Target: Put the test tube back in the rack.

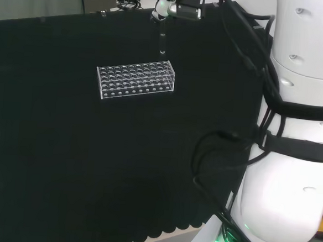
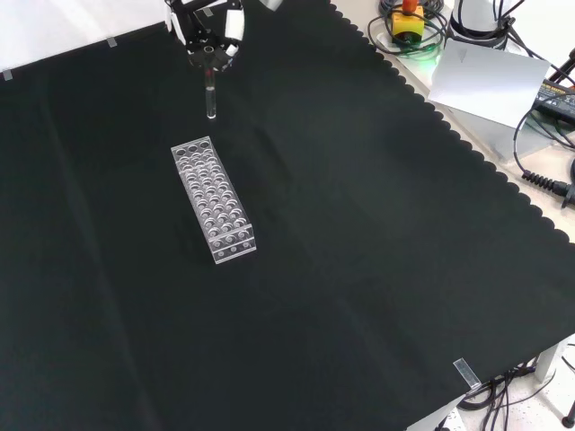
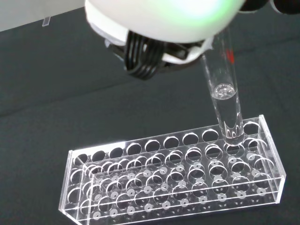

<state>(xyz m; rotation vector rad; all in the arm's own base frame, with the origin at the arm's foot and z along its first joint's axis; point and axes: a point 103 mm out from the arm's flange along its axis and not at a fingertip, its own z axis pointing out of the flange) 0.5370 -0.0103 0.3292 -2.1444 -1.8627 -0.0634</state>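
Rack (image 2: pixel 213 199): clear plastic, rows of round holes, sitting flat on the cloth. Every hole I can make out looks empty.

Test tube (image 3: pixel 225 101): hanging upright, well above the rack. In the wrist view its rounded bottom lines up over a hole near one end, but in the front view it sits beyond the rack's far end, so I can't tell if it's really over a hole yet. There's a bit of clear liquid in the lower part.

How it'll handle: my guess is light, stiff, slick and easy to crack, so it wants holding near the top and kept straight up so nothing spills.

Hand (image 2: pixel 208 31): black and white, its fingers pinched around the top of the tube, which dangles below them.

Cloth (image 2: pixel 359 269): plain black with a scalloped edge, smooth and flat, nothing else on it near the rack.

Room: cables and a pale sheet lie off the cloth at the front view's top right, with some equipment behind the bench.
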